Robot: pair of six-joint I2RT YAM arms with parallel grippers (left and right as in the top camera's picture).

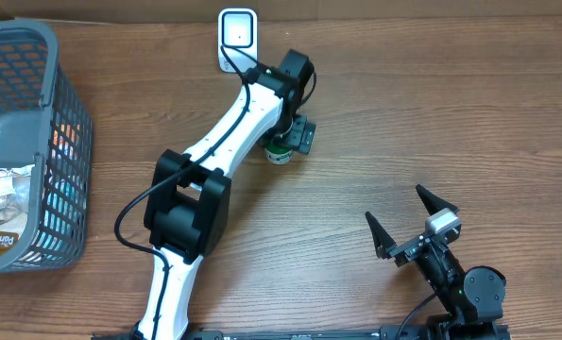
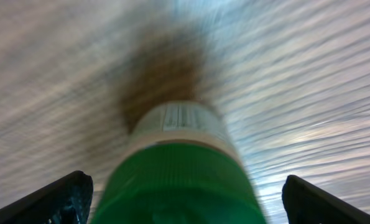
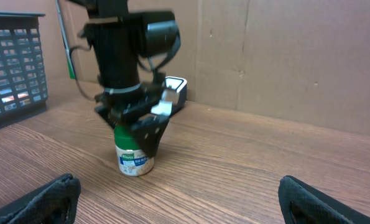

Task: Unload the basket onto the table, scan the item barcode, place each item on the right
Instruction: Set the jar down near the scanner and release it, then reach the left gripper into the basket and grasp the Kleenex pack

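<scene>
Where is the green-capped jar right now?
Overhead view: the jar stands upright at upper centre, under the left gripper, near the white scanner.

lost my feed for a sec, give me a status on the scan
Left gripper open, astride the jar, not gripping. Right gripper open, empty. Jar upright on the table, short of the scanner. Nothing in between.

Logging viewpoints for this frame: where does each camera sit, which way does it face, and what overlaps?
Overhead: above the table, facing straight down; scanner, basket and both arms show.
Left wrist: on the left arm, facing down onto the green-capped jar, blurred; own fingers at the lower corners.
Right wrist: low over the table, facing level across it at the left gripper over the jar; own fingers at the lower corners.
Shared: the jar appears in all three.
</scene>
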